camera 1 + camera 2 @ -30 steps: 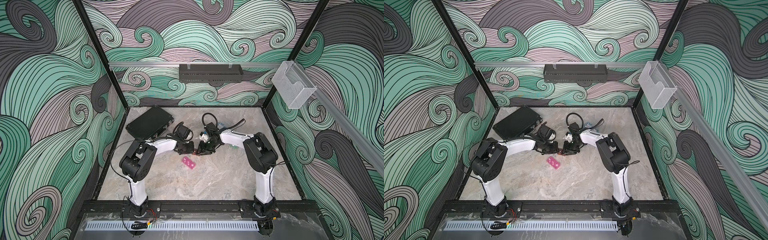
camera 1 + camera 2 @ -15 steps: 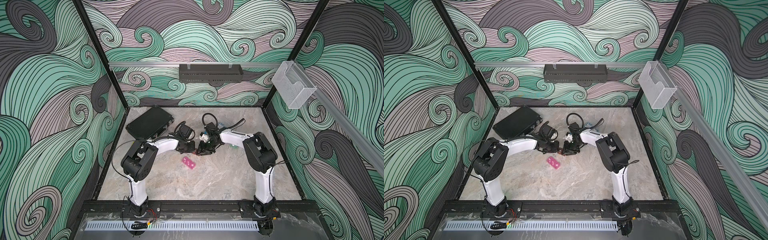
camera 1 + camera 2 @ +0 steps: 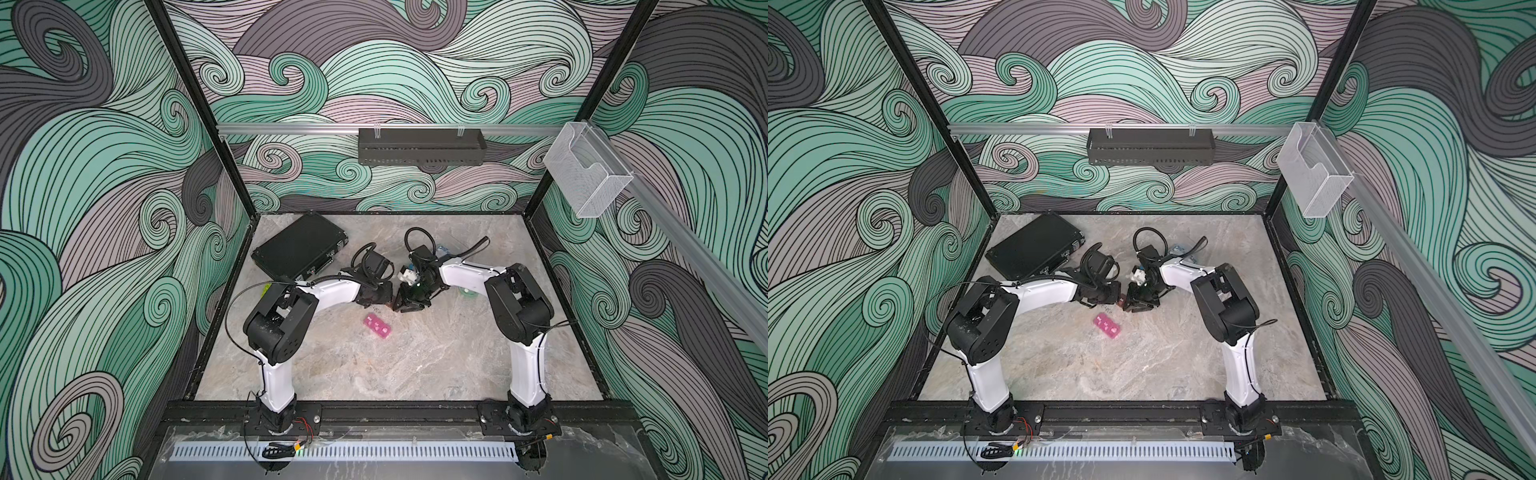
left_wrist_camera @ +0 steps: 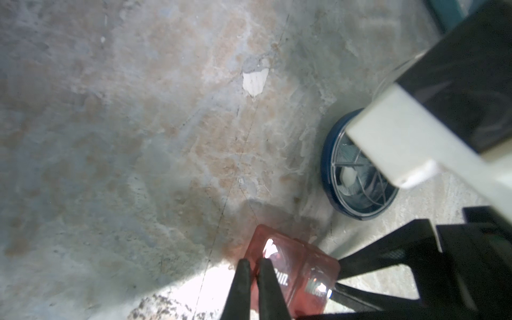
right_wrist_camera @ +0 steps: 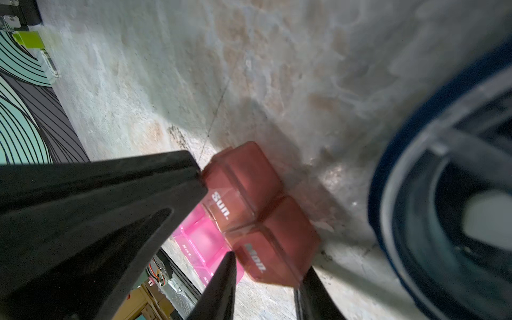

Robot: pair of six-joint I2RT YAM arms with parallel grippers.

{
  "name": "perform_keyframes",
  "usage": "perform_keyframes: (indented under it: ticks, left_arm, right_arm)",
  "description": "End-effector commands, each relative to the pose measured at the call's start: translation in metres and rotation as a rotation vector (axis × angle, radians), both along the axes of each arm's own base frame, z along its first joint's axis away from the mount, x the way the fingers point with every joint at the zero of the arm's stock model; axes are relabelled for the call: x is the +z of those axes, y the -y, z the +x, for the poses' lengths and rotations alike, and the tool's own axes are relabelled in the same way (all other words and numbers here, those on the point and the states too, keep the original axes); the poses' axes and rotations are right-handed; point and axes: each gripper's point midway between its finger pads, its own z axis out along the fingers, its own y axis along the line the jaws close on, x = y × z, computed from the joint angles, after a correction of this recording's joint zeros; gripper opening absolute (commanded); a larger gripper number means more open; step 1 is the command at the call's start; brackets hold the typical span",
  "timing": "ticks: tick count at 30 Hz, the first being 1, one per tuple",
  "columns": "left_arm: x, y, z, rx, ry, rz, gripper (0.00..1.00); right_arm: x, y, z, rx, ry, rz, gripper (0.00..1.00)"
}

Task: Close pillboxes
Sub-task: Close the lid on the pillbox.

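Both jaws are at your brown pillbox (image 5: pixel 250 191): right jaws clamped across it, left jaws nearly together, tips touching its Sun cell.

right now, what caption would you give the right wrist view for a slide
Right claw grips the brown pillbox at its Mon cell; left claw tip touches the Sun cell, pink pillbox nearby.

Glossy translucent plastic brown box (image 5: pixel 249 180) and blue box (image 4: pixel 354 191) beside it, on matt, mottled stone-look table (image 4: pixel 124 124).
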Motion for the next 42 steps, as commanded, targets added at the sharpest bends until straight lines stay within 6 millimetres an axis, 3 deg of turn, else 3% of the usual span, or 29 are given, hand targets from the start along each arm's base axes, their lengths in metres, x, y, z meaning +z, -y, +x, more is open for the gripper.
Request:
perform_keyframes:
  ticks: [1, 7, 10, 16, 20, 23, 26, 32, 36, 42]
  left_arm:
    - [-0.034, -0.011, -0.057, -0.056, -0.193, 0.1, 0.2]
    - [0.02, -0.005, -0.041, -0.062, -0.078, 0.05, 0.31]
    - [0.038, -0.006, -0.04, -0.052, -0.044, 0.019, 0.38]
    - [0.045, -0.015, -0.039, -0.016, -0.041, -0.041, 0.41]
    - [0.05, -0.017, -0.036, -0.006, -0.042, -0.083, 0.41]
    - [0.06, -0.011, -0.026, -0.022, -0.03, -0.112, 0.4]
    - [0.067, 0.008, -0.009, -0.052, -0.053, -0.215, 0.4]
    - [0.068, 0.035, 0.021, -0.1, -0.086, -0.282, 0.38]
    - [0.055, 0.046, 0.031, -0.116, -0.128, -0.274, 0.38]
    - [0.031, 0.055, 0.034, -0.138, -0.177, -0.28, 0.39]
  right_arm:
    - [-0.01, -0.009, 0.004, 0.026, 0.058, -0.009, 0.35]
    - [0.016, -0.005, 0.005, 0.026, 0.103, 0.006, 0.38]
    - [0.024, -0.001, 0.004, 0.024, 0.112, 0.007, 0.39]
    - [0.033, 0.004, 0.002, 0.024, 0.126, 0.007, 0.42]
    - [0.051, 0.015, 0.001, 0.03, 0.163, -0.005, 0.42]
    - [0.071, 0.032, 0.003, 0.028, 0.227, -0.014, 0.42]
    - [0.089, 0.058, 0.015, 0.002, 0.294, -0.04, 0.43]
    - [0.11, 0.101, 0.056, 0.016, 0.467, -0.071, 0.36]
    - [0.108, 0.122, 0.082, 0.061, 0.553, -0.136, 0.32]
    - [0.101, 0.123, 0.111, 0.18, 0.655, -0.199, 0.32]
